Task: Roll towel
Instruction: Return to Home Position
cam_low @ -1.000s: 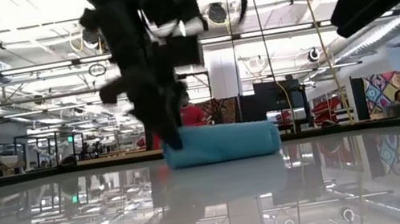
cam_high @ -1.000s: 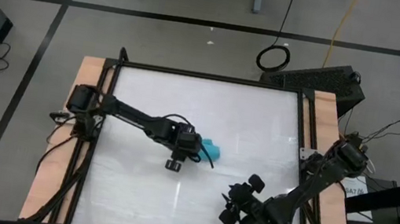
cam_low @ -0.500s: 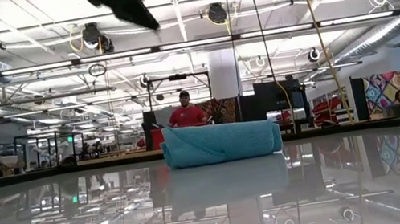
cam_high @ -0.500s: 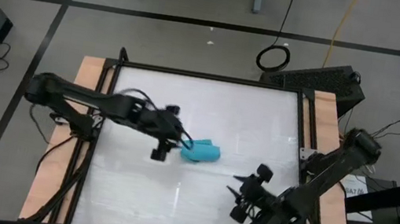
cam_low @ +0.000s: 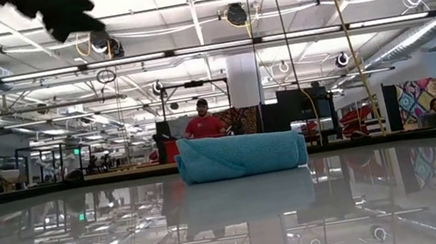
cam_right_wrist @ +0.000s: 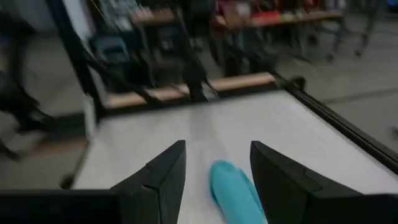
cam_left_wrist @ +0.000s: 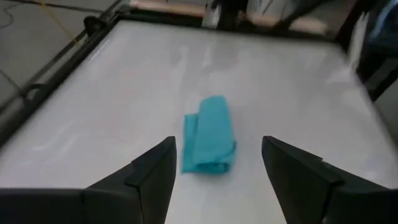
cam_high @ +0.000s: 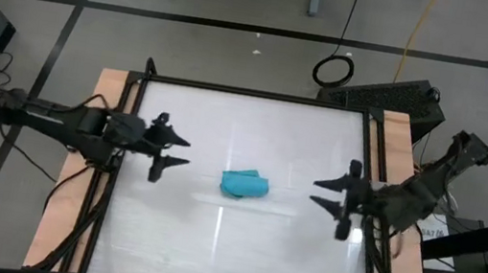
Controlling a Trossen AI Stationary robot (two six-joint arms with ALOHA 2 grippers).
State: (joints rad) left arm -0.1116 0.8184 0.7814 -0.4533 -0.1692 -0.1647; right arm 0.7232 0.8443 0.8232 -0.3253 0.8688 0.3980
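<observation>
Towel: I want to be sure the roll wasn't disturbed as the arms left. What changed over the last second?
The left hand, which was at the towel, lifted off it and drew back to the left side of the table, open. The right hand pulled back toward the table's right edge, open. The towel stayed rolled, in the same spot.

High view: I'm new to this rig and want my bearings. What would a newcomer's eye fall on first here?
The turquoise towel, rolled into a short bundle, lies alone near the middle of the white table. On either side an open pincer faces it without touching: the left pincer over the table's left part, the right pincer near its right edge.
</observation>
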